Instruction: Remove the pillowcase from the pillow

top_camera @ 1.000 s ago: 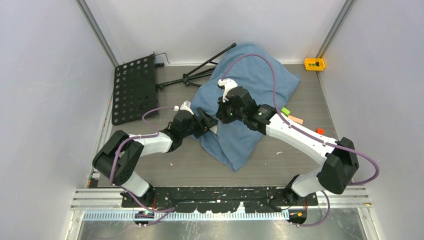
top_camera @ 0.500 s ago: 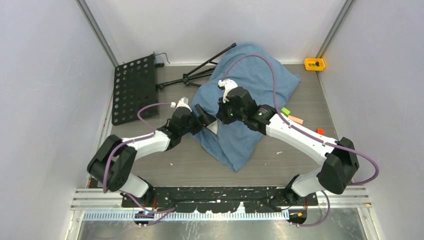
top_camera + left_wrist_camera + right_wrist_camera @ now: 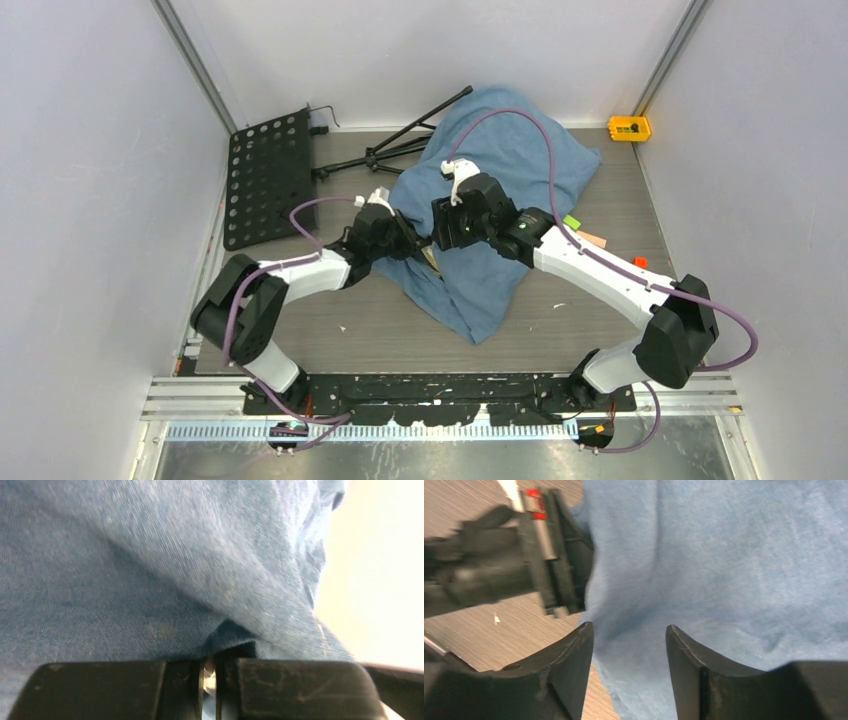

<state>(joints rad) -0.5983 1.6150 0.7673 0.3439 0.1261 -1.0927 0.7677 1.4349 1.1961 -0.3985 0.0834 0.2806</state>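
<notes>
The dusty blue, wrinkled cloth pillowcase is soft, light stuff. It folds and bunches wherever I pinch it, and nothing about it will break. The plump cream-yellow pillow inside is the bulkier, springier part, and I judge it will drag against the cloth rather than slip out freely.

The sensible place to take hold is the hem at the open mouth, on the near left edge of the bundle, where a bit of cream shows (only a sliver; the rest of the pillow is hidden under the blue). My left gripper is there, its fingers pressed together on a fold of the pillowcase, with the cloth puckering into the slit between them. My right gripper hangs just to the right of it, fingers apart over bare blue cloth, holding nothing.

The bundle lies on the grey wood-grain table, running from the far side towards the near centre. It is plain, unpatterned and heavily creased, with a loose tail of cloth at its near end.
</notes>
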